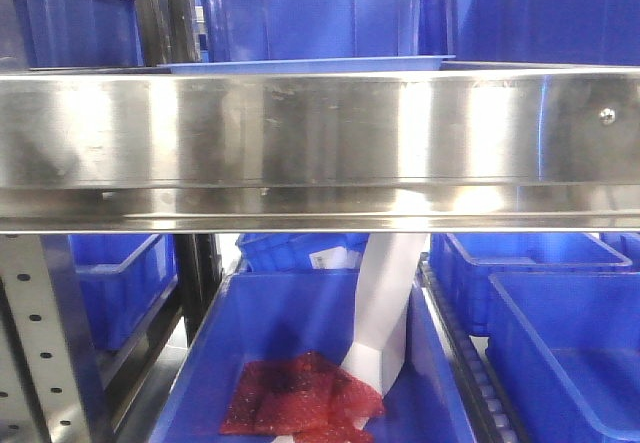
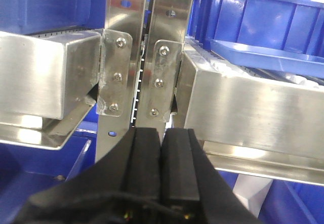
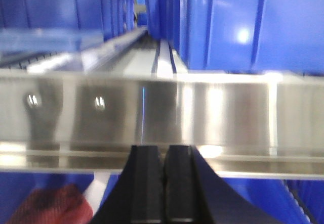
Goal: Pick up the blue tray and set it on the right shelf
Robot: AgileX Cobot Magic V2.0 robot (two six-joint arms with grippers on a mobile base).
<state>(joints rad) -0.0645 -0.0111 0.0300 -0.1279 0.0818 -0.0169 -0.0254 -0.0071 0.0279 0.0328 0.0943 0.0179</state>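
Note:
The light-blue tray (image 1: 310,64) lies on the steel right shelf (image 1: 320,143); only its thin front rim shows above the shelf's broad shiny lip. In the left wrist view the tray (image 2: 263,57) rests on the shelf (image 2: 253,107) to the right of the perforated posts (image 2: 152,42). My left gripper (image 2: 163,133) is shut and empty, just in front of the posts and below the lip. My right gripper (image 3: 163,150) is shut and empty, close before the shelf lip (image 3: 152,113). A blurred pale-blue band (image 3: 45,39) at the left there is probably the tray.
Deep dark-blue bins (image 1: 310,8) stand behind the tray on the shelf. Below the lip, a blue bin (image 1: 300,333) holds a red mesh bag (image 1: 300,398) and a white paper strip (image 1: 385,313). More bins (image 1: 560,333) sit at the right. Another steel shelf (image 2: 40,77) is left of the posts.

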